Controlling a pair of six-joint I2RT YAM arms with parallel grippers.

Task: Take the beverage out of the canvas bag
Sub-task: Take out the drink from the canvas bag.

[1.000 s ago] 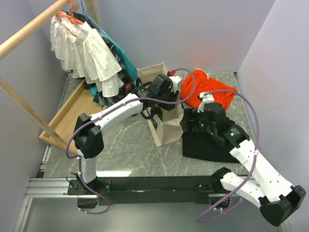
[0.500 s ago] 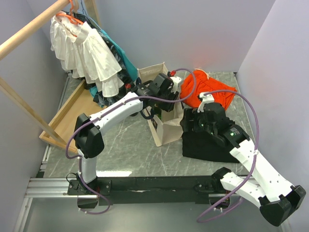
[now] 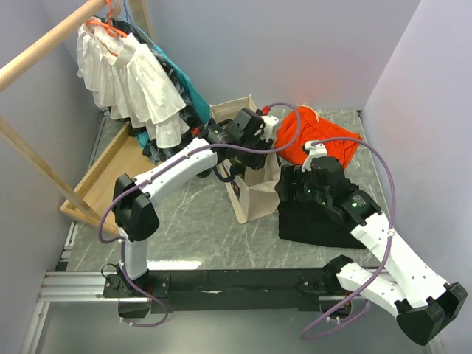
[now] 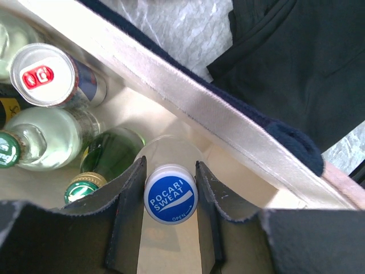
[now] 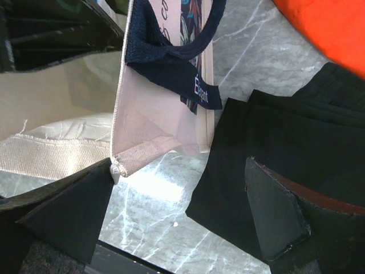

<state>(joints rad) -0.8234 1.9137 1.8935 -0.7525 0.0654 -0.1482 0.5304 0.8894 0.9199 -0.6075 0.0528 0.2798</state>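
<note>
Inside the canvas bag, beside its dark-trimmed wall: left gripper, pinching the blue cap of an upright Pocari Sweat bottle. Further inside the bag: green bottle, clear bottle, can. Outside the bag, at its corner: right gripper, spread wide, holding nothing. Beside the bag: black cloth.

- left arm stretched from lower left to frame centre, wrist pitched down
- left gripper: 2 fingers clamped on cap of Pocari Sweat bottle
- right arm bent, lower right
- right gripper: jaws wide apart
</note>
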